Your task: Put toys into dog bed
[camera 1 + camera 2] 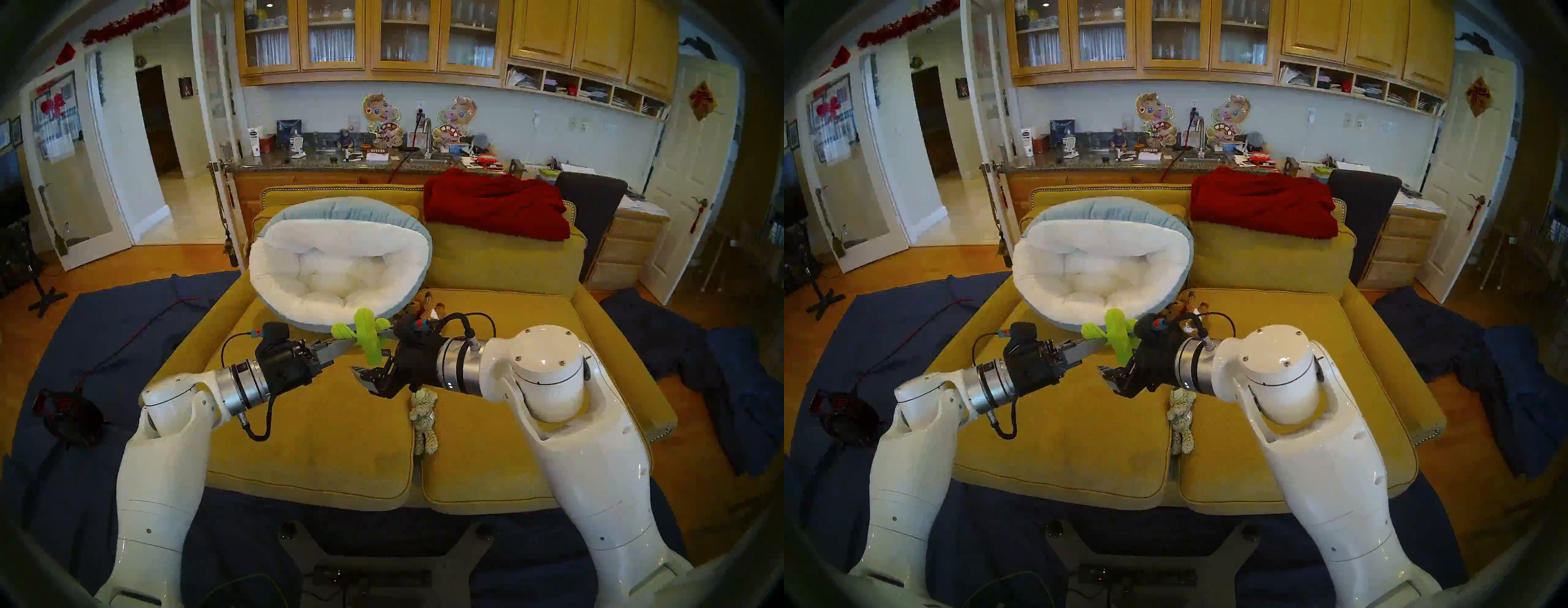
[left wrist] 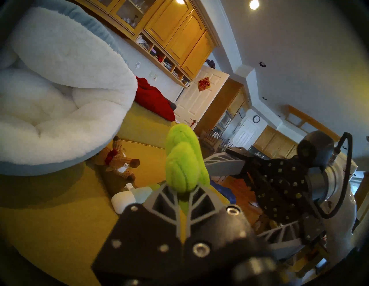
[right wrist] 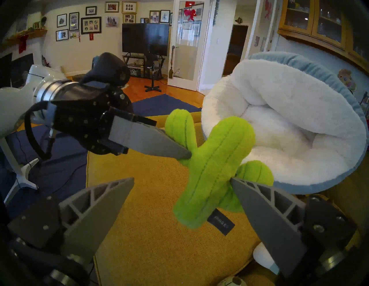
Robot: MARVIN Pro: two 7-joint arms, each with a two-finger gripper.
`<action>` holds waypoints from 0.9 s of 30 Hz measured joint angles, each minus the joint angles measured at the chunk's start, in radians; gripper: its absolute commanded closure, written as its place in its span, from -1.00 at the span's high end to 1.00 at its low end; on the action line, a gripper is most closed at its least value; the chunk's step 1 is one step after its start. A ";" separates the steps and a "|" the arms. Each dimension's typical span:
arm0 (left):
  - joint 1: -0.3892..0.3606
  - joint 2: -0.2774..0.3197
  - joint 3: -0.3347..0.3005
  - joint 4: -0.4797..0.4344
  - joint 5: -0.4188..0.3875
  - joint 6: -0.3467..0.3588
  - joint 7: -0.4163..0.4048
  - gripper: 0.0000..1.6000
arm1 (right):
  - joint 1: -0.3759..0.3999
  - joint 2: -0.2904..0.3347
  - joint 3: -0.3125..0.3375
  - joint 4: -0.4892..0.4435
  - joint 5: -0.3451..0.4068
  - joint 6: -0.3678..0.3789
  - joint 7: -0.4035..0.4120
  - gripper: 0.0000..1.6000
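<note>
The bright green plush cactus [image 3: 211,169] is pinched by the left gripper [image 3: 187,156], at nine o'clock of it. The right gripper [image 3: 179,191] is spread wide around its base

Bed [image 1: 339,254] sits on the sofa's [image 1: 322,433] left seat, tipped back against the backrest. Blanket [image 1: 496,204] is on the backrest to its right. Cactus [image 1: 367,333] hangs just in front of the bed's front rim, between the two grippers. Knitted animal [image 1: 426,303] lies by the bed's right edge, cub [image 1: 424,418] further forward in the gap between the seat cushions.
</note>
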 measured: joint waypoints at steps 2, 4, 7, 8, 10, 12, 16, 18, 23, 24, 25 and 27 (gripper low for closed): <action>-0.002 0.000 -0.003 0.004 0.005 -0.005 0.008 -1.00 | -0.004 0.005 0.005 -0.006 0.002 0.005 0.004 1.00; -0.004 0.002 -0.007 0.009 0.009 -0.010 0.016 -1.00 | -0.009 0.010 0.012 -0.013 0.004 0.010 0.009 1.00; -0.008 0.005 -0.014 0.018 0.013 -0.017 0.026 -1.00 | -0.019 0.018 0.025 -0.024 0.008 0.014 0.016 1.00; -0.010 0.007 -0.018 0.022 0.014 -0.021 0.031 -1.00 | -0.025 0.023 0.032 -0.029 0.010 0.015 0.019 1.00; -0.013 0.010 -0.023 0.027 0.014 -0.026 0.036 -1.00 | -0.036 0.029 0.043 -0.035 0.014 0.014 0.023 1.00; -0.015 0.012 -0.026 0.029 0.015 -0.030 0.038 -1.00 | -0.044 0.032 0.051 -0.038 0.016 0.013 0.026 1.00; -0.022 0.019 -0.035 0.034 0.016 -0.039 0.040 -1.00 | -0.070 0.042 0.075 -0.044 0.024 0.007 0.032 1.00; -0.027 0.022 -0.039 0.036 0.019 -0.044 0.042 -1.00 | -0.084 0.046 0.088 -0.045 0.028 0.003 0.034 1.00; -0.051 0.038 -0.050 0.047 0.032 -0.057 0.058 -1.00 | -0.119 0.056 0.121 -0.042 0.036 -0.009 0.038 1.00; -0.055 0.041 -0.051 0.049 0.036 -0.059 0.062 -1.00 | -0.123 0.057 0.125 -0.042 0.036 -0.011 0.038 1.00; -0.060 0.044 -0.052 0.051 0.040 -0.061 0.067 -1.00 | -0.127 0.058 0.128 -0.041 0.037 -0.013 0.038 1.00; -0.077 0.054 -0.053 0.059 0.057 -0.067 0.086 -1.00 | -0.138 0.061 0.137 -0.040 0.039 -0.018 0.038 1.00</action>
